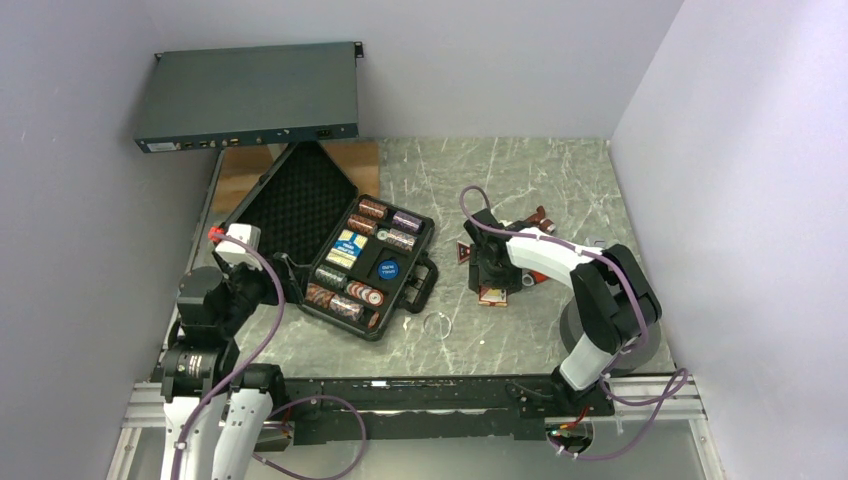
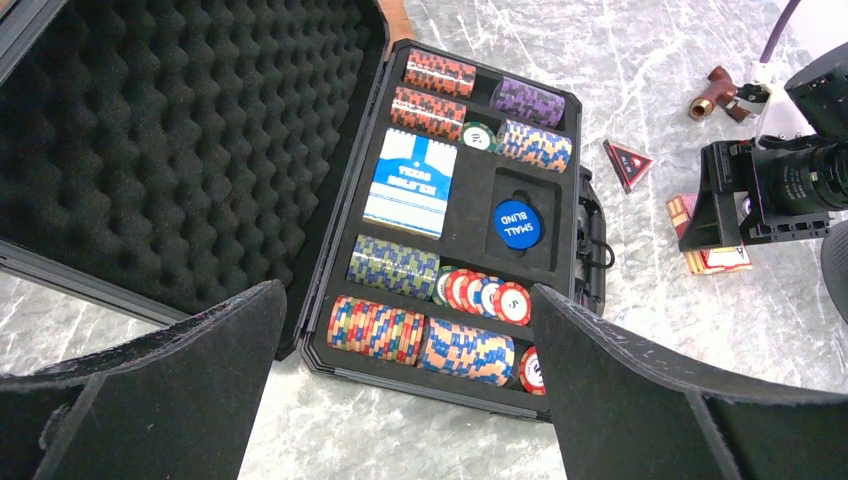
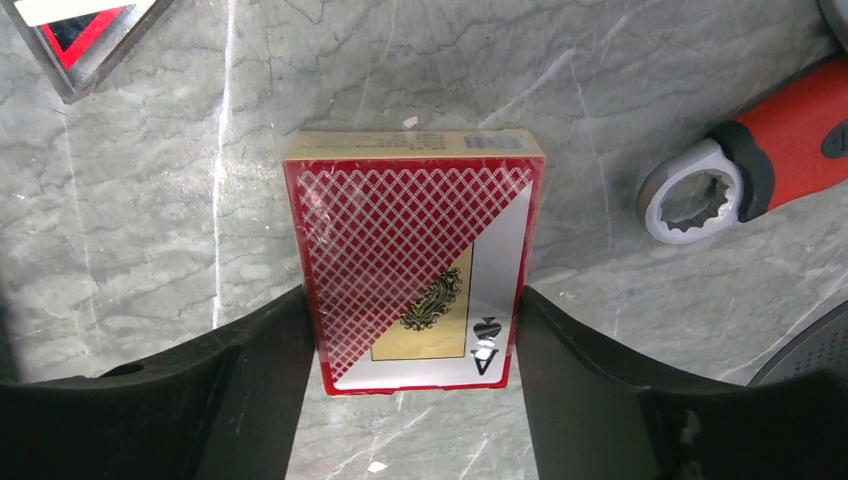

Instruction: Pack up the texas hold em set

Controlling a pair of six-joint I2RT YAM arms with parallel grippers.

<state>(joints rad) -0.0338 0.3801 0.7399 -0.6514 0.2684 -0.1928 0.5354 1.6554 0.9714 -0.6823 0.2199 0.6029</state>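
Note:
The black case (image 1: 428, 236) lies open left of centre, its egg-crate foam lid (image 2: 170, 130) laid back. Its tray holds rolls of striped poker chips (image 2: 420, 340), a blue card box (image 2: 410, 185) and a blue disc (image 2: 517, 224). My left gripper (image 2: 410, 400) hovers open above the case's left side, holding nothing. To the right of the case, a red card box (image 3: 410, 250) lies flat on the marble table. My right gripper (image 3: 412, 330) straddles its near end, both fingers pressed against its long sides.
A red-handled wrench (image 3: 770, 150) lies right of the red box, and a red-and-black triangular piece (image 2: 627, 162) lies between box and case. A dark-grey rack unit (image 1: 250, 95) sits at the back left. A small wire ring (image 1: 437, 325) lies in front of the case.

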